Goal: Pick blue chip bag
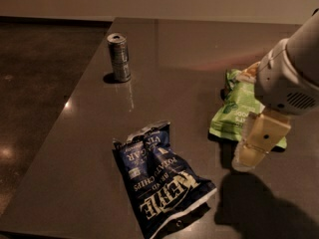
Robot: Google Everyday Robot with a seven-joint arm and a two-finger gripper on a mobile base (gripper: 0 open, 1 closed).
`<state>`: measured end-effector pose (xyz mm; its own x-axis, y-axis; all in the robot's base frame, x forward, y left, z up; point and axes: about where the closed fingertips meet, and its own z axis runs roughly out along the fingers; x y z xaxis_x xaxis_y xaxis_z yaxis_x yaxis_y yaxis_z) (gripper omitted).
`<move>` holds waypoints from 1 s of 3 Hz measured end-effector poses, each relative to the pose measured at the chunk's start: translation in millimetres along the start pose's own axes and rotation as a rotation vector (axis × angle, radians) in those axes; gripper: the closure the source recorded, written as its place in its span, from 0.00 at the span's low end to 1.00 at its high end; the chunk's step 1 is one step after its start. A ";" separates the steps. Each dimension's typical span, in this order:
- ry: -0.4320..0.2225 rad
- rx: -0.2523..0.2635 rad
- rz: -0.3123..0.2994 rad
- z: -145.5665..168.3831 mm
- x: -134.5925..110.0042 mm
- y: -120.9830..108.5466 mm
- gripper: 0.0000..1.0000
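Note:
The blue chip bag (158, 179) lies flat and crinkled on the dark table (174, 73), near the front edge, with large white lettering facing up. My gripper (251, 153) hangs above the table to the right of the bag, in front of a light green snack bag. It holds nothing that I can see. It is apart from the blue bag by roughly a bag's width.
A light green snack bag (238, 111) lies at the right, partly behind my arm (291, 68). A silver can (119, 57) stands upright at the back left. The table's left edge runs diagonally, with dark floor (40, 83) beyond it.

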<state>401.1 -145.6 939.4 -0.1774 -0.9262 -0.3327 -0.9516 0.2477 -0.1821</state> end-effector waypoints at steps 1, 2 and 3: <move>-0.015 -0.026 -0.001 21.7 -24.1 26.8 0.00; -0.026 -0.039 -0.004 40.3 -42.4 45.8 0.00; -0.051 -0.062 -0.033 59.1 -58.6 64.4 0.00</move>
<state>365.1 -58.6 892.6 -0.1341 -0.9175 -0.3744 -0.9707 0.1977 -0.1366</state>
